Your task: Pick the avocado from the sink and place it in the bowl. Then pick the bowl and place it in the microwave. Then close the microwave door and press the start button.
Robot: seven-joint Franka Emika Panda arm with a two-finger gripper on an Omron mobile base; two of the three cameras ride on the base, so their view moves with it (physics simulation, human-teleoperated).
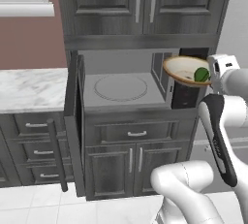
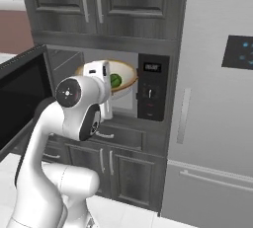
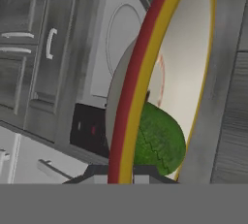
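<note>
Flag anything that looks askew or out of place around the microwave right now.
The bowl is tilted in the claw, which pinches its rim, with the avocado sitting at the low edge, where it could roll out. The microwave door hangs wide open, as expected.

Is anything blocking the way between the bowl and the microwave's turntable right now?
Nothing visible. The microwave door is swung open, the turntable is bare, and the bowl with the avocado hangs before the cavity's right side.
</note>
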